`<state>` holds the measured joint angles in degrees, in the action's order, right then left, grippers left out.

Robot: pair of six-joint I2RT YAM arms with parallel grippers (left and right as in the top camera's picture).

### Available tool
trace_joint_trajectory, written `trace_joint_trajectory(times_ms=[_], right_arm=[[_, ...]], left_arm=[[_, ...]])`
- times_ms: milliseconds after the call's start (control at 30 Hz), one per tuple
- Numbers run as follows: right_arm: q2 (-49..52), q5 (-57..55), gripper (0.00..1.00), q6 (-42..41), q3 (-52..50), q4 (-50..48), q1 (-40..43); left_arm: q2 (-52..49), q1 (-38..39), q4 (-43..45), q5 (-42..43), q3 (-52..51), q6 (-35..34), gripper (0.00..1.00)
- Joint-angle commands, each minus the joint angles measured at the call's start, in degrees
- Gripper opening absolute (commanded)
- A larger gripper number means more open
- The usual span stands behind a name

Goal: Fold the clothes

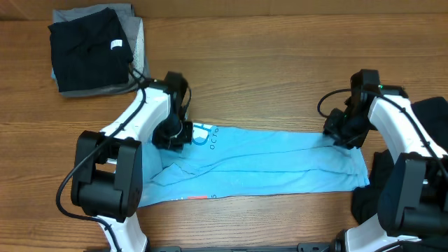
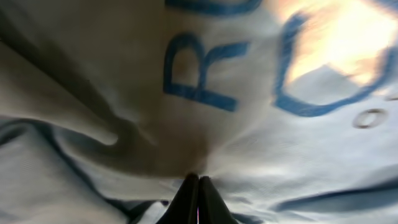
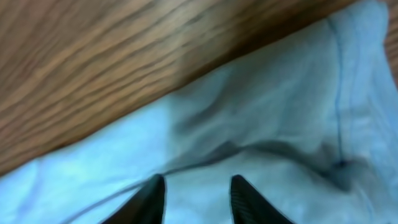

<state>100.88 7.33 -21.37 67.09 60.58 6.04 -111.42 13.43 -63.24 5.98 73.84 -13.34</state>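
Note:
The clothes in play are a light-blue T-shirt (image 1: 280, 164), lying as a long folded strip across the wooden table (image 1: 266, 70). Its blue and white print (image 1: 204, 135) is near the left end. My left gripper (image 1: 180, 134) sits on the strip's upper left corner. In the left wrist view that gripper (image 2: 199, 182) has its fingers pressed together, with shirt fabric (image 2: 298, 162) puckering at the tips. My right gripper (image 1: 343, 135) is at the upper right corner. In the right wrist view the right gripper (image 3: 198, 179) has its fingers apart, with shirt cloth (image 3: 261, 106) lying between them.
A folded stack of black and grey garments (image 1: 94, 49) lies at the far left corner. Dark cloth (image 1: 430, 115) shows under and beside the right arm at the right edge. Bare wood runs along the far side of the shirt.

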Motion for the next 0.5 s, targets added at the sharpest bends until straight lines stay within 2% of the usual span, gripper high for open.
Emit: trace_joint_trajectory(times_ms=[0,100,167,467], right_arm=[[-1.01,0.50,0.31,-0.98,-3.19,-2.08,-0.09],[-0.94,1.16,0.30,-1.38,-5.60,-4.83,-0.09],[-0.94,1.33,0.35,-1.97,-6.75,-5.86,-0.09],[-0.79,1.53,0.41,-3.30,-7.48,-5.44,-0.11]], left_arm=[[1.05,-1.57,1.68,1.27,-3.80,-1.07,0.04],[1.01,-3.39,3.50,1.36,-6.36,-1.79,0.04],[0.98,-5.16,3.91,1.33,-7.52,-2.62,0.04],[0.90,-17.68,6.51,1.14,-14.08,-1.86,0.04]])
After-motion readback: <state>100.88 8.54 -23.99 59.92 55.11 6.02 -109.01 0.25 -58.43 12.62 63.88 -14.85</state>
